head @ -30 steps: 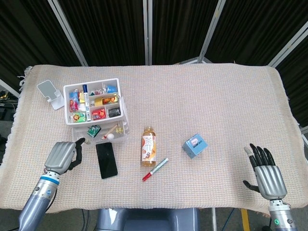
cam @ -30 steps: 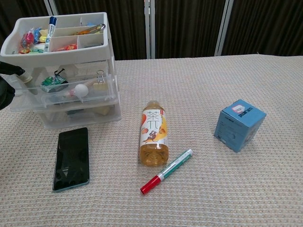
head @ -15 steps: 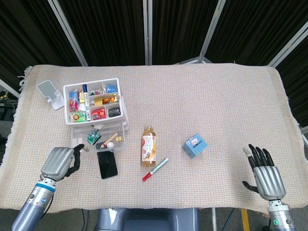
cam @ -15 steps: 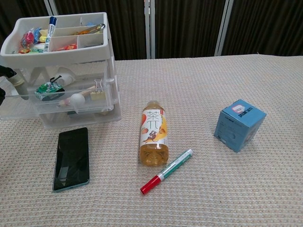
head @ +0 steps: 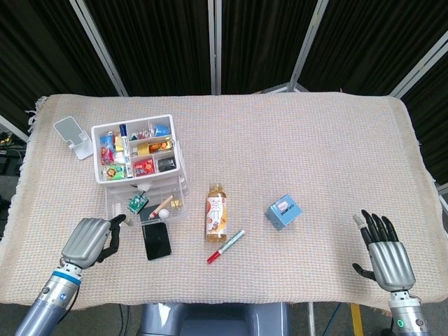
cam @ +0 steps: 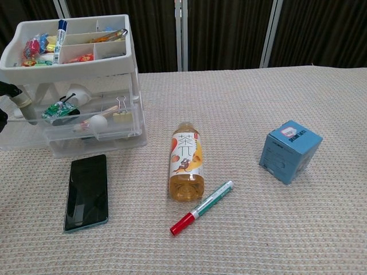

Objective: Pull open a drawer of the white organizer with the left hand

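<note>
Beige woven cloth covers the tabletop (head: 280, 140). Nearest, the right hand (head: 387, 257) hovers over it at the right edge, empty, fingers spread. The left hand (head: 89, 240) sits at the front left, fingers curled onto the front edge of the clear drawer (head: 150, 203). That drawer stands pulled out from the white organizer (head: 134, 157), small items visible inside. A black phone (head: 157, 240) lies just in front of it, with a bottle (head: 217, 213), marker (head: 225, 246) and blue box (head: 283, 212) to the right.
</note>
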`<control>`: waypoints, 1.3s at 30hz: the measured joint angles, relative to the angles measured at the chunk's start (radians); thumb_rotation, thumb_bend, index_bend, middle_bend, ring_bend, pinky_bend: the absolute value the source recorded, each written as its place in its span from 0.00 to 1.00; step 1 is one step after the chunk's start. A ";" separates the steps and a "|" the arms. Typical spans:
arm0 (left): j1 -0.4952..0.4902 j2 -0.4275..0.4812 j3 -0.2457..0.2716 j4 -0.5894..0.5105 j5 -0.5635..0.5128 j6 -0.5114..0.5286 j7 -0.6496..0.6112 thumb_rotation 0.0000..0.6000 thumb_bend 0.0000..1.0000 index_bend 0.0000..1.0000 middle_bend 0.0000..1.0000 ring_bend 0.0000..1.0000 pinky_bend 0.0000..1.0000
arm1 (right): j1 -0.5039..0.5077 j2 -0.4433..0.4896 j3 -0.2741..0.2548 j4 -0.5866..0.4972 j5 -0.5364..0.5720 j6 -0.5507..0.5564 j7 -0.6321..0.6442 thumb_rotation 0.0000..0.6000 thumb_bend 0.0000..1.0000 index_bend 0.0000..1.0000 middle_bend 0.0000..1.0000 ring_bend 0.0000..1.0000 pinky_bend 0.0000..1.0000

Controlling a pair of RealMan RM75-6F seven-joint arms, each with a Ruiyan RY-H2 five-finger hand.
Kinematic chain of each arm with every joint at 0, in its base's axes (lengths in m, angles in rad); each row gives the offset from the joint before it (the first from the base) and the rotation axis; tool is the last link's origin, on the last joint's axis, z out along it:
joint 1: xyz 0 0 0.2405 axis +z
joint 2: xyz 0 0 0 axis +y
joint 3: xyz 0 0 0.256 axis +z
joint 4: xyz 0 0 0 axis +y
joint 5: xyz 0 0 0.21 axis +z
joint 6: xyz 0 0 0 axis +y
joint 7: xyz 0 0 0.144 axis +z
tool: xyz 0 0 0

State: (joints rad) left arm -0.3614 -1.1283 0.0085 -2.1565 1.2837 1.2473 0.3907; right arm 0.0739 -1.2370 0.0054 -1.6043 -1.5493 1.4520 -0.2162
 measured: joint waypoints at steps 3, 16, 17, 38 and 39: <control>0.004 0.004 0.003 -0.004 0.011 0.004 -0.001 1.00 0.93 0.40 0.73 0.78 0.74 | 0.000 0.000 -0.001 -0.001 -0.002 0.000 -0.002 1.00 0.00 0.09 0.00 0.00 0.00; 0.013 0.028 -0.013 0.011 0.022 0.021 -0.009 1.00 0.67 0.26 0.73 0.78 0.74 | 0.000 -0.006 -0.004 0.000 -0.002 -0.002 -0.014 1.00 0.00 0.09 0.00 0.00 0.00; 0.013 0.031 -0.014 0.009 0.022 0.021 -0.010 1.00 0.65 0.26 0.73 0.78 0.74 | -0.001 -0.007 -0.004 0.001 -0.002 -0.003 -0.014 1.00 0.00 0.09 0.00 0.00 0.00; -0.064 0.183 -0.131 -0.075 0.000 0.032 0.148 1.00 0.00 0.36 0.86 0.86 0.76 | 0.000 -0.012 -0.010 0.004 -0.004 -0.011 -0.020 1.00 0.00 0.09 0.00 0.00 0.00; -0.077 0.186 -0.138 -0.074 -0.018 0.025 0.172 1.00 0.00 0.37 0.89 0.88 0.78 | 0.000 -0.013 -0.010 0.004 -0.003 -0.011 -0.019 1.00 0.00 0.09 0.00 0.00 0.00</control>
State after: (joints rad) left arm -0.4382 -0.9426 -0.1300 -2.2309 1.2654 1.2722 0.5623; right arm 0.0744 -1.2496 -0.0043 -1.5999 -1.5528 1.4405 -0.2354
